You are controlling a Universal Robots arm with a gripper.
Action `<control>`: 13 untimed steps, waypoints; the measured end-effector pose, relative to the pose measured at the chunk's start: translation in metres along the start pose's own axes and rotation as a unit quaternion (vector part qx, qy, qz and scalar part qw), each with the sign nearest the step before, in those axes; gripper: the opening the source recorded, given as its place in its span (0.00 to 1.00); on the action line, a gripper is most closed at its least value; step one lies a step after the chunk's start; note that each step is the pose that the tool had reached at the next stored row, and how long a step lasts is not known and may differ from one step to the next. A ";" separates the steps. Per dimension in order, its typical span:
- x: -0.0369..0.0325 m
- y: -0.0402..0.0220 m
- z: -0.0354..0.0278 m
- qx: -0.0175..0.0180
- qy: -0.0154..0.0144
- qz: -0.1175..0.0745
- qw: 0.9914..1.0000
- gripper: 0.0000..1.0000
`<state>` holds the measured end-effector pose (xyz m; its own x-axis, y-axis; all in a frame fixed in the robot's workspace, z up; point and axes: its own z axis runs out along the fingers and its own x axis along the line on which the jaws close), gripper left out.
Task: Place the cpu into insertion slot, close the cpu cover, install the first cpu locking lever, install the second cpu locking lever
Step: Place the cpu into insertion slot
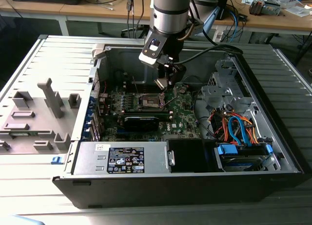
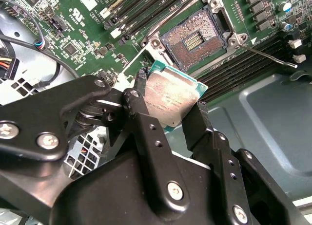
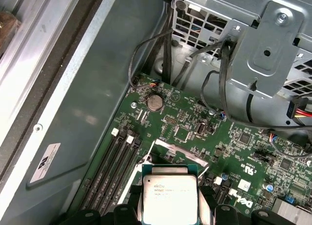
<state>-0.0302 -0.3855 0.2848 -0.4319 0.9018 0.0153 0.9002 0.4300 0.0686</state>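
As you see in the second wrist view, the jaws are clamped on the cpu — flat square chip, dull silver top, green edge — near the bare insertion slot.

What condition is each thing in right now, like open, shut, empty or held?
gripper: shut on the cpu.
cpu: held above the circuit board, not in the slot.
insertion slot: empty, contacts bare.
cpu cover: swung open.
locking lever: unlatched, swung out.
computer case: side open.
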 end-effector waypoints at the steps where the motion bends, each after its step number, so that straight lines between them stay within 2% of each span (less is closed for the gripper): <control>1: 0.0000 0.0000 0.0000 0.000 0.000 0.001 1.000 0.54; 13: 0.0000 -0.0001 0.0006 0.000 -0.001 0.015 1.000 0.54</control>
<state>-0.0303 -0.3855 0.2842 -0.4050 0.9142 0.0151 0.9126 0.4031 0.0685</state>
